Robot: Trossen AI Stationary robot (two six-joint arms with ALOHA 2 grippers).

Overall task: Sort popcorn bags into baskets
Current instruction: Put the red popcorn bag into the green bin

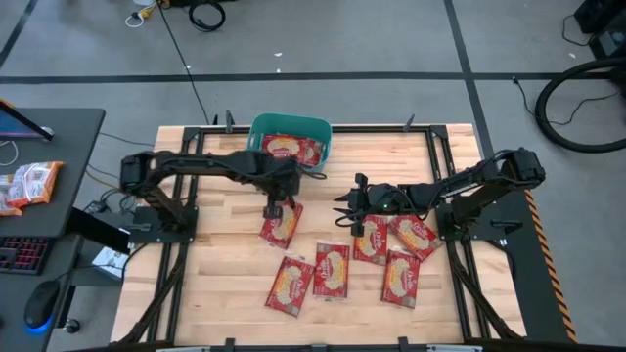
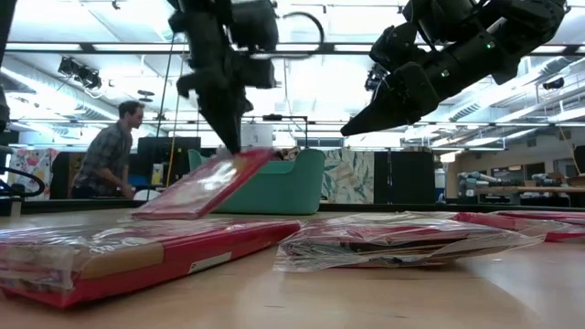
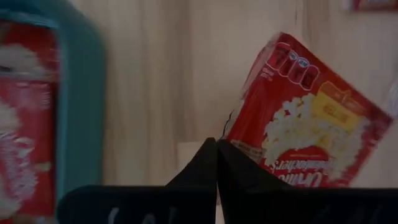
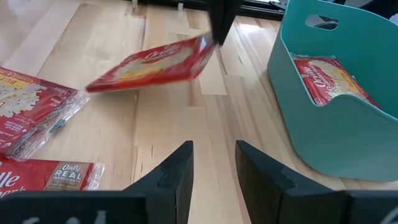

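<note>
Centre frame: left gripper (image 1: 274,207), fingers pinched on a popcorn bag (image 1: 281,223), lifts its upper end; long axis vertical. Right gripper (image 1: 349,212) hovers, fingers parted, empty.

Pale wooden table (image 1: 225,293) at centre frame, smooth planks. Popcorn bags (image 1: 331,269) wrapped in glossy, crinkled plastic film. Teal basket (image 4: 323,143) at the back: smooth, matt plastic.
</note>
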